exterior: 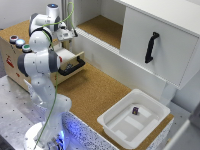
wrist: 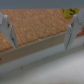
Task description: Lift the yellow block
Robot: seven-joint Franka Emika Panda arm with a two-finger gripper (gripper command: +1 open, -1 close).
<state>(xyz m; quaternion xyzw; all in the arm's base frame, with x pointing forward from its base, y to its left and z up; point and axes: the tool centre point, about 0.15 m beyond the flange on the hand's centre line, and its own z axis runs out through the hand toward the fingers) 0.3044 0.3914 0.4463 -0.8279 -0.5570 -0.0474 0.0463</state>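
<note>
In the wrist view a small yellow block [wrist: 66, 12] lies on the cork surface, partly cut off by one finger [wrist: 75, 27]. My gripper [wrist: 40, 45] is open and empty, its fingers spread wide above a pale ledge, and the block is beyond the fingertips. In the exterior view the gripper [exterior: 71, 34] hovers at the edge of the cork shelf [exterior: 102, 27], above the open drawer [exterior: 70, 62]. I cannot make out the yellow block in the exterior view.
A white bin [exterior: 120, 131] at the exterior view's lower right holds a small dark block [exterior: 135, 110]. A white cabinet door with a black handle [exterior: 151, 47] stands at the right. Three coloured buttons [exterior: 20, 43] sit on the wooden box at the left.
</note>
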